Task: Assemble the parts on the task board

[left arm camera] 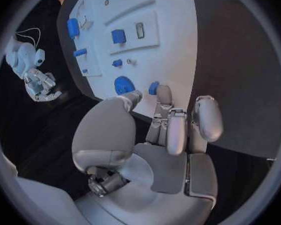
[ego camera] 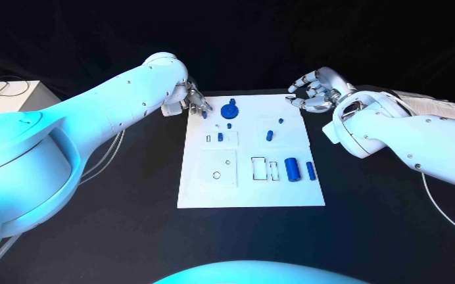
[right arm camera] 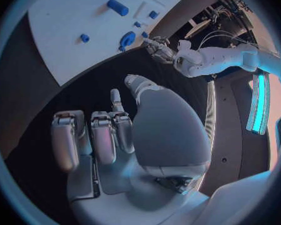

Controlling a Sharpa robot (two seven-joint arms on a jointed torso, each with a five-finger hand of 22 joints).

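White task board (ego camera: 248,195), no legible writing

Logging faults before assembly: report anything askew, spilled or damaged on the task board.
Nothing stands out. The task board lies flat, its blue parts on it. The left hand is beside a small blue part at the far edge.

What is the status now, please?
Left hand at the board's far-left corner, fingertips touching a small blue part. Right hand empty, off the task board. Nothing in the way.
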